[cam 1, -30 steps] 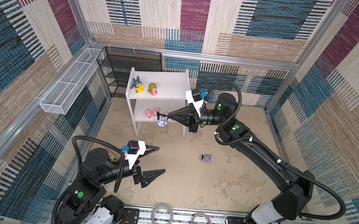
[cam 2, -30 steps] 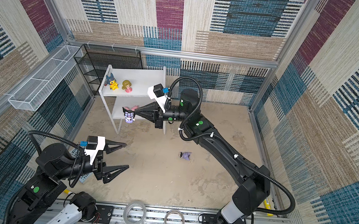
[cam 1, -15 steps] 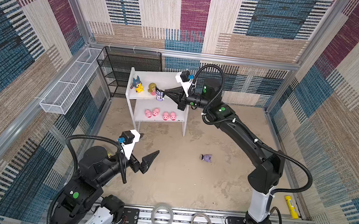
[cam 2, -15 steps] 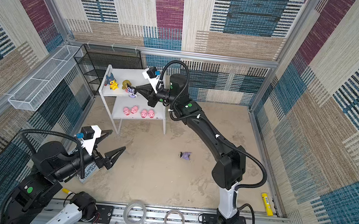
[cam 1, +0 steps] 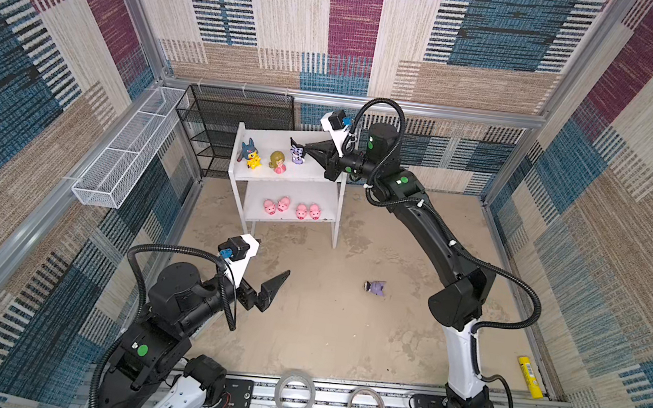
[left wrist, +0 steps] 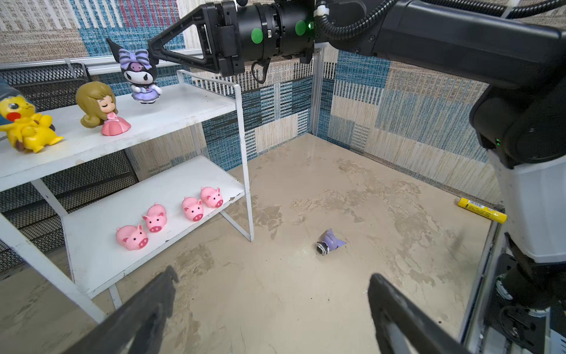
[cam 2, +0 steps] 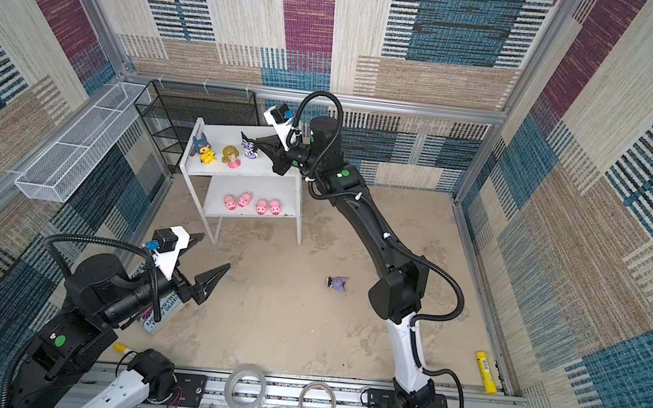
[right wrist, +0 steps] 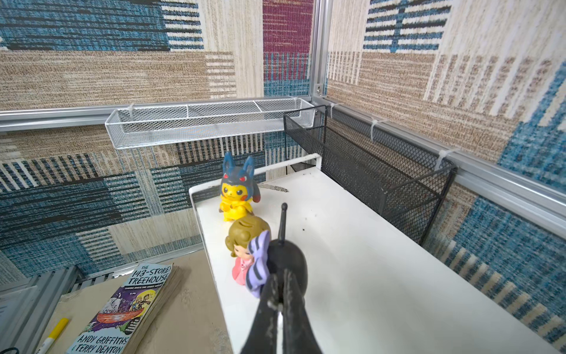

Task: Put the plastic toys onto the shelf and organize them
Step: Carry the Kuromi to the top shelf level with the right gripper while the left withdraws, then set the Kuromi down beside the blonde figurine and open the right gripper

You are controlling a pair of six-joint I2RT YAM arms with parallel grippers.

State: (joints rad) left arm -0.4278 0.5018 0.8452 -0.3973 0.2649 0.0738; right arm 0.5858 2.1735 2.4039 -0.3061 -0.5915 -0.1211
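Beige table (cam 1: 323, 330), patterned walls | white shelf (cam 1: 313, 174) far left | right pincer (cam 1: 309, 150) pinching black-and-purple figure (cam 1: 298, 154) by head at top board, beside blond doll (cam 1: 278, 162) and yellow hooded figure (cam 1: 251, 155) | left pincer (left wrist: 272, 275) spread, empty, above table | four pink pigs (cam 1: 291, 208) on lower board | second black-and-purple figure (cam 1: 376, 288) lying on table

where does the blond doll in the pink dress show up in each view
In a top view: blond doll on the shelf's upper board, middle of three figures.
In a top view: same spot on the upper board.
Left wrist: on the upper board, between two figures.
Right wrist: near the board's edge, partly behind the black-and-purple figure.
Shared landmark: the yellow figure with blue hood, right beside it in every view.
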